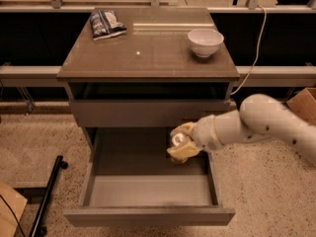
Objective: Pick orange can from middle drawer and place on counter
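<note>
Tan gripper holds orange can over open middle drawer

Its two fingers are clamped on the can, whose silver top shows between them. It hangs above the drawer floor near the right rear corner, at the end of the white arm reaching in from the right. The pick looks done and the carry is in hand. Next, the can must clear the upper drawer front and land on bare counter, between white bowl and snack bag.
</note>
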You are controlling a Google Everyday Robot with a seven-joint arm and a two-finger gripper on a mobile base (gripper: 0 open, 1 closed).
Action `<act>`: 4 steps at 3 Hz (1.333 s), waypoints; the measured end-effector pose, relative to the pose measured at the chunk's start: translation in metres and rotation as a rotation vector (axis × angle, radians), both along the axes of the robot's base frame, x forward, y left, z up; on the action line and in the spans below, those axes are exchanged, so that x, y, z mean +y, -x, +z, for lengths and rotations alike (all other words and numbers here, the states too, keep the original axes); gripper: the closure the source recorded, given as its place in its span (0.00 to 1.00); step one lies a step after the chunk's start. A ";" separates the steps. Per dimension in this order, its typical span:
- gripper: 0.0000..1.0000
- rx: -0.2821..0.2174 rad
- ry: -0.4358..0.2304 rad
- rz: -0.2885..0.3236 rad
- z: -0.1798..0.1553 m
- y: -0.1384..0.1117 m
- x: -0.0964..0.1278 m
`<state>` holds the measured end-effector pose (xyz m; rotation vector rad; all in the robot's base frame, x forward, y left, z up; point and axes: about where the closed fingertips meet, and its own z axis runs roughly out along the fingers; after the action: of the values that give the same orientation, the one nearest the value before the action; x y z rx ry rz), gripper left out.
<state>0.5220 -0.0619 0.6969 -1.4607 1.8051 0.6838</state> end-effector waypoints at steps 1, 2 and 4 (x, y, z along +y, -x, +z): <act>1.00 -0.069 0.045 -0.046 0.071 -0.009 -0.036; 1.00 -0.166 0.116 -0.087 0.146 -0.032 -0.059; 1.00 -0.335 0.169 -0.109 0.244 -0.077 -0.068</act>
<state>0.5991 -0.1295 0.9406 -1.4720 1.6939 0.2183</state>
